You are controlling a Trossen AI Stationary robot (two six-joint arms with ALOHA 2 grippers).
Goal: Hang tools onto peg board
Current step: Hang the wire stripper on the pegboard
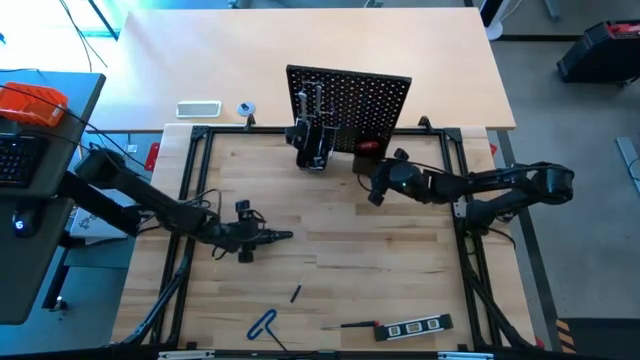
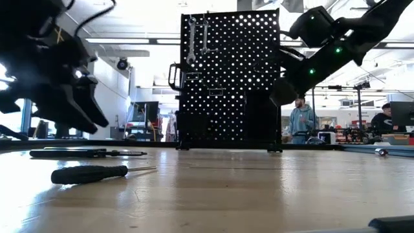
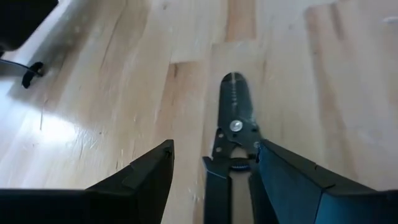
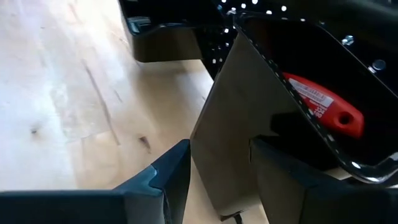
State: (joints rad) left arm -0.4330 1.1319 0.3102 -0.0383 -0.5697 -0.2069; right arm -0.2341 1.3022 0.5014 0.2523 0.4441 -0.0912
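The black-handled pliers (image 3: pixel 233 146) lie flat on the wooden table (image 1: pixel 400 270), long axis running away from the left gripper (image 3: pixel 214 165), nose pointing away from it toward the table's middle. The left gripper's fingers (image 3: pixel 140 177) are spread, one on either side of the pliers' handles, not closed on them. The high view places this gripper (image 1: pixel 262 237) left of centre; only the left wrist view shows the pliers clearly.

The peg board (image 1: pixel 350 105) stands upright at the far edge. The low view shows two silver wrenches (image 2: pixel 197 39) hanging vertically near its top and a C-clamp (image 2: pixel 173 76) at its left edge.

The right gripper (image 4: pixel 217 168) sits just beside the board's holder box (image 4: pixel 311 106), fingers spread with nothing between them. The right wrist view shows one red-handled tool (image 4: pixel 323 106) lying inside that box.

On the near table: one small screwdriver (image 1: pixel 296 292), one blue-handled hex key (image 1: pixel 262 325), one level (image 1: pixel 413 327), one thin dark tool (image 1: pixel 357 325).
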